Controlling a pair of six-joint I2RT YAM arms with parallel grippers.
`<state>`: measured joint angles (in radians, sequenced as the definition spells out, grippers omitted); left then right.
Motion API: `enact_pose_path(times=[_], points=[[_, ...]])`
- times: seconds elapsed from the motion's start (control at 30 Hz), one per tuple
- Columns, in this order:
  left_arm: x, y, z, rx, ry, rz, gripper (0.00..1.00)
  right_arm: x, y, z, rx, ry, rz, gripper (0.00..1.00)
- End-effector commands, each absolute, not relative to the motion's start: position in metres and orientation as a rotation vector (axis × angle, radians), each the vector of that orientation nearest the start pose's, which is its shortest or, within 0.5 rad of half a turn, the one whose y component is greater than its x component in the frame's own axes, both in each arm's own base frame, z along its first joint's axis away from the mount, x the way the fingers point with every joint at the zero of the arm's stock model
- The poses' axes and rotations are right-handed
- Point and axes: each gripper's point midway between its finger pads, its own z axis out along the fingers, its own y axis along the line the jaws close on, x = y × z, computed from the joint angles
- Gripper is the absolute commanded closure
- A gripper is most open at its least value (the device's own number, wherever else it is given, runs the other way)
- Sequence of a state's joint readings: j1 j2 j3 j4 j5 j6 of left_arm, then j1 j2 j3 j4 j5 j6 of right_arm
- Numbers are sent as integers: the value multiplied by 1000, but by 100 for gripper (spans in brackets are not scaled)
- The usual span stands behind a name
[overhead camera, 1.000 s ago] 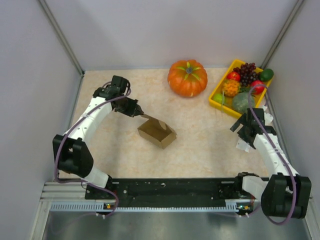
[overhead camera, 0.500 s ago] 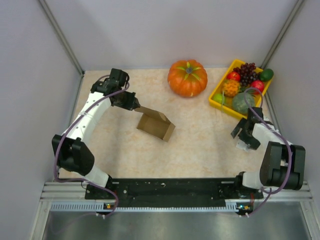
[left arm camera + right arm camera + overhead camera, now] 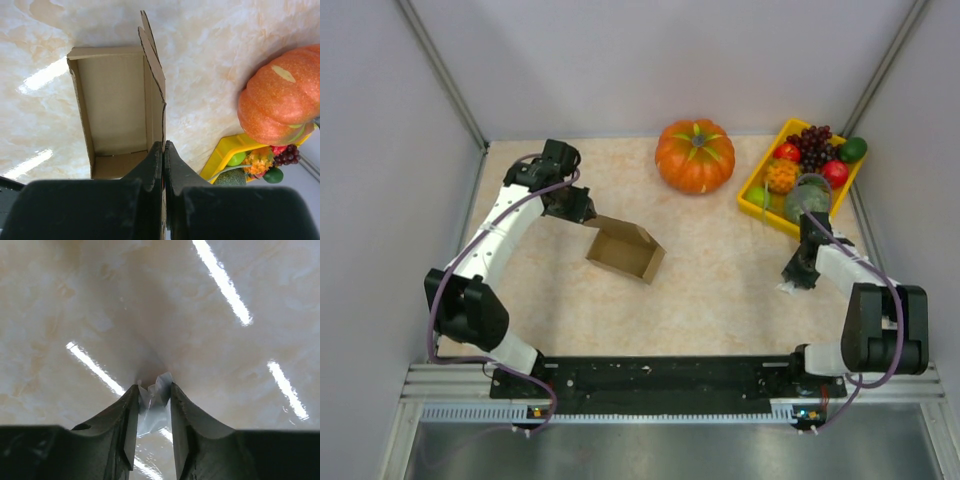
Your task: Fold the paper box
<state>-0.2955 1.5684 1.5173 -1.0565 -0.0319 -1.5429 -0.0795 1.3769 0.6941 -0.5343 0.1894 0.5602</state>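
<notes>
The paper box (image 3: 625,250) is a small brown cardboard box, left of the table's middle, open side up. In the left wrist view I look into the empty paper box (image 3: 115,100). Its right wall, which ends in a raised flap, runs in between my fingers. My left gripper (image 3: 582,213) (image 3: 164,145) is shut on that wall at the box's far-left corner. My right gripper (image 3: 792,280) (image 3: 154,387) points down at the table on the right, far from the box. Its fingers press both sides of a crumpled scrap of clear plastic (image 3: 157,400).
An orange pumpkin (image 3: 695,155) (image 3: 280,105) stands at the back centre. A yellow fruit tray (image 3: 752,195) (image 3: 220,155) with grapes and other fruit sits at the back right, just beyond my right gripper. Grey walls close in the table on three sides.
My left gripper has drawn the box a little to the left. My right arm has dropped to the table, and its jaws have narrowed onto the plastic scrap.
</notes>
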Motion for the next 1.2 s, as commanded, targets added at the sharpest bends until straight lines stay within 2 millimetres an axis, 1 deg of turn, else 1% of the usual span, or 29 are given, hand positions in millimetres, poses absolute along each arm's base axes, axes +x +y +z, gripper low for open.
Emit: enact_pose_path(times=[0.0, 0.03, 0.1, 0.17, 0.23, 0.27, 0.3, 0.33, 0.37, 0.4, 0.43, 0.47, 0.5, 0.53, 0.57, 0.6, 0.63, 0.67, 0.7, 0.73, 0.77, 0.83, 0.87, 0.9, 0.97, 1.0, 1.1, 1.13, 1.17], points=[[343, -135, 201, -1686, 2215, -445, 100, 251, 0, 12, 871, 2636, -9, 75], [342, -134, 202, -1689, 2209, -444, 100, 252, 4, 12, 853, 2638, 12, 77], [341, -132, 201, -1702, 2202, -431, 100, 255, 19, 17, 771, 2631, 57, 86], [342, -131, 202, -1709, 2189, -428, 100, 255, 33, 22, 711, 2628, 98, 86], [341, -129, 203, -1713, 2181, -420, 100, 258, 47, 36, 649, 2587, 177, 88], [342, -129, 204, -1714, 2177, -423, 100, 257, 63, 44, 572, 2579, 216, 89], [342, -129, 204, -1714, 2174, -426, 100, 256, 75, 50, 542, 2562, 260, 90], [342, -130, 205, -1716, 2173, -430, 100, 256, 91, 65, 471, 2519, 333, 90], [342, -131, 205, -1718, 2176, -439, 100, 254, 104, 74, 418, 2497, 374, 91], [341, -132, 204, -1721, 2184, -442, 100, 245, 133, 84, 298, 2484, 444, 91], [341, -134, 204, -1726, 2188, -448, 100, 250, 153, 113, 222, 2363, 545, 91], [340, -137, 203, -1741, 2201, -466, 100, 247, 170, 127, 151, 2302, 605, 91], [339, -140, 202, -1748, 2210, -478, 100, 227, 204, 141, 0, 2243, 703, 92], [339, -142, 202, -1758, 2217, -489, 100, 232, 219, 166, -26, 2111, 753, 92], [339, -145, 203, -1765, 2221, -503, 100, 222, 235, 182, -100, 2024, 814, 92], [340, -146, 202, -1771, 2221, -501, 100, 206, 257, 195, -185, 1968, 881, 92], [341, -146, 203, -1771, 2217, -504, 100, 206, 271, 218, -203, 1861, 935, 92], [339, -145, 202, -1783, 2216, -490, 100, 207, 284, 219, -272, 1833, 918, 92], [339, -144, 200, -1784, 2220, -479, 100, 199, 299, 224, -333, 1804, 931, 92], [339, -145, 200, -1788, 2218, -477, 100, 200, 310, 227, -365, 1790, 912, 92], [338, -144, 200, -1789, 2219, -473, 100, 206, 326, 233, -429, 1750, 878, 91], [335, -143, 199, -1794, 2223, -456, 100, 208, 348, 235, -484, 1721, 874, 91], [335, -142, 200, -1796, 2222, -453, 100, 214, 358, 251, -492, 1669, 884, 91], [332, -141, 201, -1799, 2224, -445, 100, 220, 370, 233, -535, 1698, 849, 91], [331, -138, 202, -1812, 2211, -430, 100, 228, 382, 236, -584, 1671, 810, 90], [330, -138, 203, -1809, 2212, -432, 100, 234, 388, 230, -591, 1655, 787, 89], [329, -137, 205, -1817, 2201, -430, 100, 260, 383, 225, -561, 1622, 628, 84], [328, -138, 205, -1817, 2200, -427, 100, 267, 385, 208, -580, 1649, 562, 82], [328, -138, 205, -1819, 2203, -422, 100, 276, 387, 213, -573, 1642, 512, 77]])
